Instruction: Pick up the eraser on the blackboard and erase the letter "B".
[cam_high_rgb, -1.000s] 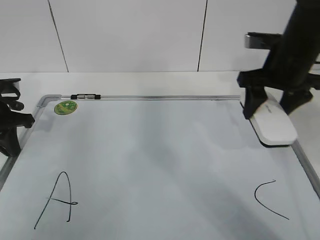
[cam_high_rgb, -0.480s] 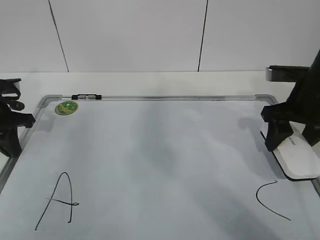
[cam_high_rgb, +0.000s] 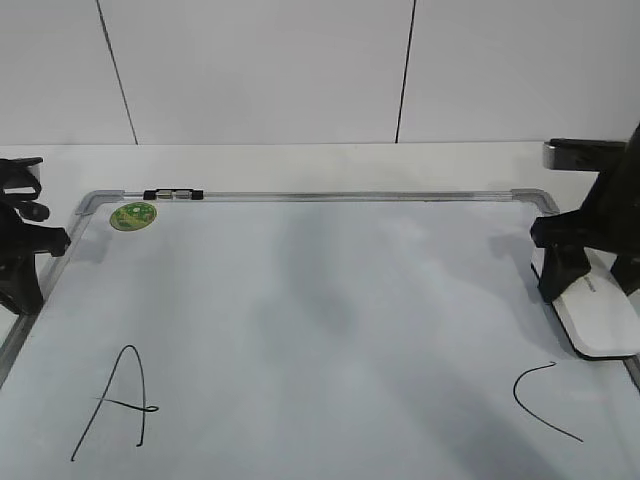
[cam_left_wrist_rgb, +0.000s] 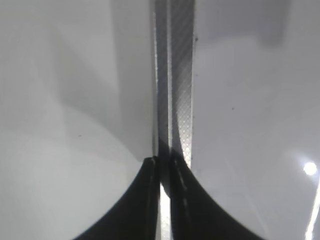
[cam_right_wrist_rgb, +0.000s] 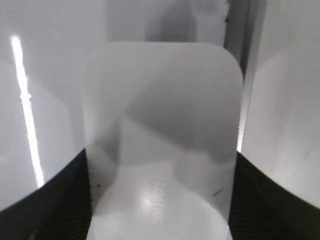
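Right gripper (cam_high_rgb: 592, 283) sits at the right edge of the frame w/ its 2 fingers clamped on the sides of the eraser (cam_high_rgb: 603, 318); in the right wrist view the dark fingers (cam_right_wrist_rgb: 60, 200) press both flanks of the white block (cam_right_wrist_rgb: 160, 135). Eraser lies on the blackboard (cam_high_rgb: 320, 320) just beside its right frame rail, above the "C" (cam_high_rgb: 545, 400). "A" (cam_high_rgb: 115, 405) at lower left, green sticker (cam_high_rgb: 132, 214) upper left. No "B" visible on the board. Left gripper (cam_high_rgb: 20, 260) at far left over the board's left rail (cam_left_wrist_rgb: 175, 90), fingers closed together, holding nothing.
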